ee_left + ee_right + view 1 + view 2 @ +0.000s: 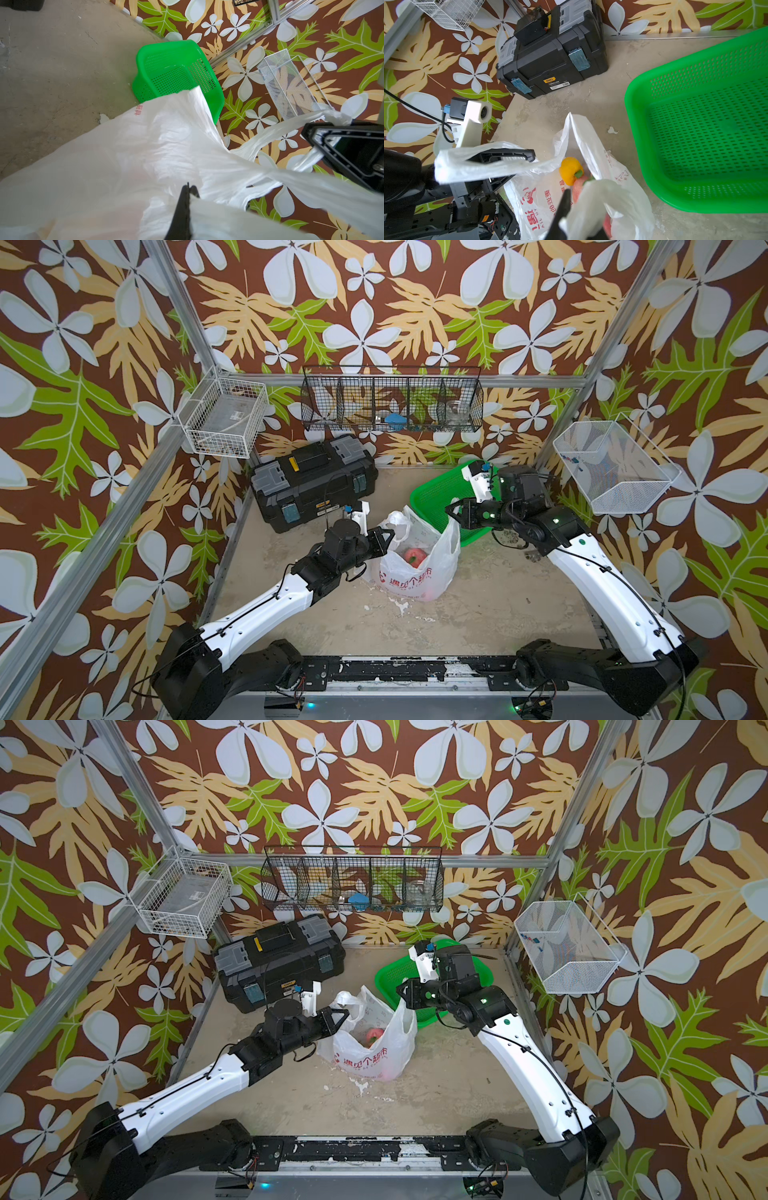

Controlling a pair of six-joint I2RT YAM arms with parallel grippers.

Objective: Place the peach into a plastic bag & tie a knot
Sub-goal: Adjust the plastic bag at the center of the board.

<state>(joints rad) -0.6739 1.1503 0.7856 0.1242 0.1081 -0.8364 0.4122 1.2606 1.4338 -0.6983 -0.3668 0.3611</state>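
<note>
Table [498, 605]: grey, scuffed top, and all the action sits around its middle.
Toolbox [311, 481]: black with blue latches, lid shut, parked in the back left corner of the table.
Basket [432, 493]: green and perforated, at the back right corner, its near rim just behind the bag.
Bag [419, 572]: white plastic with red print, standing mouth-up in the middle of the table between the two grippers. One handle is drawn out to the left and one to the right, so the mouth gapes open.
Left gripper [390, 534]: at the bag's left handle with its jaws closed right down on the plastic. The right wrist view shows that handle draped over it and pulled taut.
Right gripper [452, 508]: up at the bag's right handle, above the basket's near rim. Its jaws stand a little apart with the handle bunched between them. Whether they actually pinch it, I cannot tell.
Peach [417, 552]: pink-red, down inside the bag, plain to see through the open mouth in both top views.
Pepper [570, 170]: yellow with a green stem, also inside the bag, right up against the peach.
</note>
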